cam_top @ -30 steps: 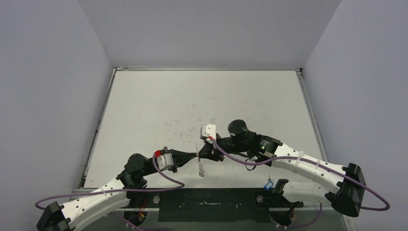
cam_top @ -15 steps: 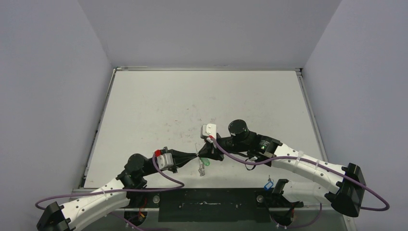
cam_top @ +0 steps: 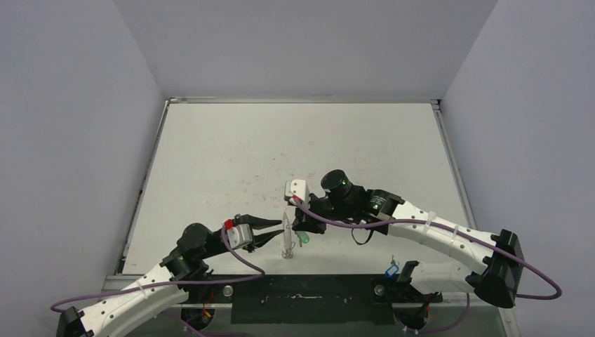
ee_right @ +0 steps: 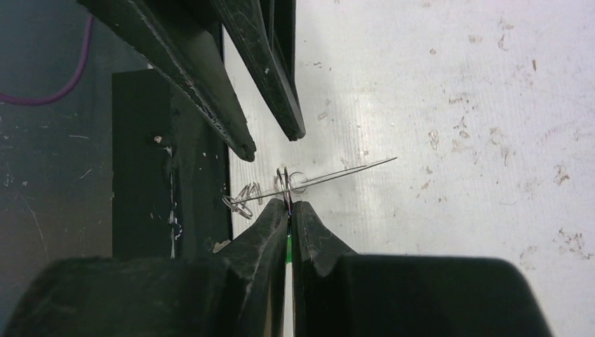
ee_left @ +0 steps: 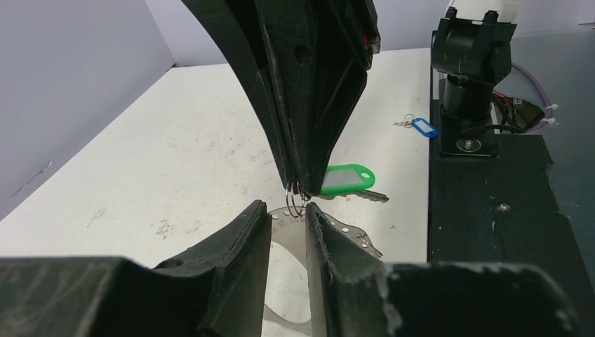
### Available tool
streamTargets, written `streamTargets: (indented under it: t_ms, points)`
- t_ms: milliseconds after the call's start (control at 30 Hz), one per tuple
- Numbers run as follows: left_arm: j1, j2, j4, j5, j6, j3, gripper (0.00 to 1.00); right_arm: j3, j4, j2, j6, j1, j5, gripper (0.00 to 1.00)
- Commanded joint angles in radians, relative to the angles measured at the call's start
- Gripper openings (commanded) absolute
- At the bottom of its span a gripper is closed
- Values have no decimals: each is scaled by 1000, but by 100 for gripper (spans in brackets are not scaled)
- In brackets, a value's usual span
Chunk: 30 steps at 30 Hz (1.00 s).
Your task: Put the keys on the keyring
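Left gripper [cam_top: 278, 230] fingers have just come apart, releasing the keyring [cam_top: 286, 242], and the right gripper [cam_top: 295, 226] has shifted left with its fingers pinched together on the small loop of the green key [ee_left: 347, 177]. That loop looks threaded on the wire, so 1 of 2 keys seems done; the blue key [cam_top: 391, 269] sits by the right base. Keyring stands on edge over the desk [cam_top: 231, 161] between both grippers, long axis near-to-far, green tag pointing toward the right arm.
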Motion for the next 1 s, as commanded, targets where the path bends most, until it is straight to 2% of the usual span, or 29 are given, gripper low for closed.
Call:
streamTargets:
  t_ms: [0,133,233,567,700,967]
  points:
    - [-3,-9,-183,-32,57,108,24,109,-103,44,-9,7,70,0]
    - [-3,30,-293,-34,92,164,25,179,-190,100,-6,28,113,0]
    - [-3,77,-313,-27,99,189,25,208,-214,128,0,41,129,0]
    - [-3,187,-231,1,93,202,25,228,-209,152,17,61,135,0]
    - [-3,195,-192,7,83,191,21,226,-207,153,18,62,135,0]
    - [-3,195,-145,18,68,181,22,224,-197,150,20,64,130,0]
